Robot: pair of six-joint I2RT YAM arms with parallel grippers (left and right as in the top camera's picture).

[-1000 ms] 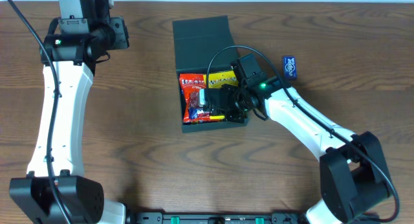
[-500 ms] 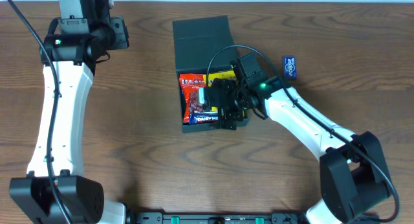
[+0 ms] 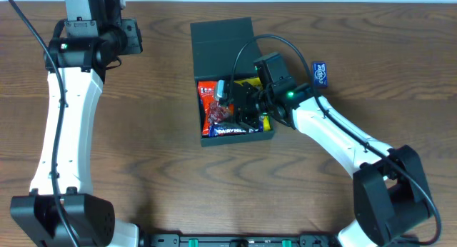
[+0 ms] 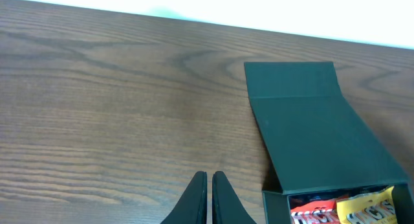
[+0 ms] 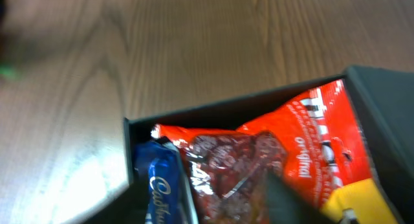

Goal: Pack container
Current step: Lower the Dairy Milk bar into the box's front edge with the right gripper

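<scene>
Container position: the dark teal-green container [image 3: 239,138] sits at upper centre of the overhead view on the tabletop [image 3: 143,154], its hinged lid [image 3: 223,46] laid flat toward the top of the frame.
Contents loaded: a red snack packet [image 3: 211,104] at the left of the cavity, a yellow packet [image 3: 246,84] at the upper right and a blue chocolate bar [image 3: 230,130] along the lower wall.
Outstanding item: one loose blue packet [image 3: 319,73] lies on the tabletop, just right of the container and apart from it.
Progress estimate: well advanced. Three items are inside. Judged remaining: the loose blue packet and closing the lid.
Right gripper: the right gripper [image 3: 241,108] hangs over the open cavity, above the packets. Whether the jaws are apart, or have hold of anything, cannot be told.
Left gripper: the left gripper [image 4: 208,197] is at upper left of the overhead view, well apart from the container. Its jaws are pressed together and hold nothing.
Legible text, chocolate bar: "Cadbury" in white script in the right wrist view, and "DAIRY MI…" in the overhead view.
Legible text, red packet: the word "original" in white. The large lettering is not readable.
Legible text, other packets: print is present but too small to read.
</scene>
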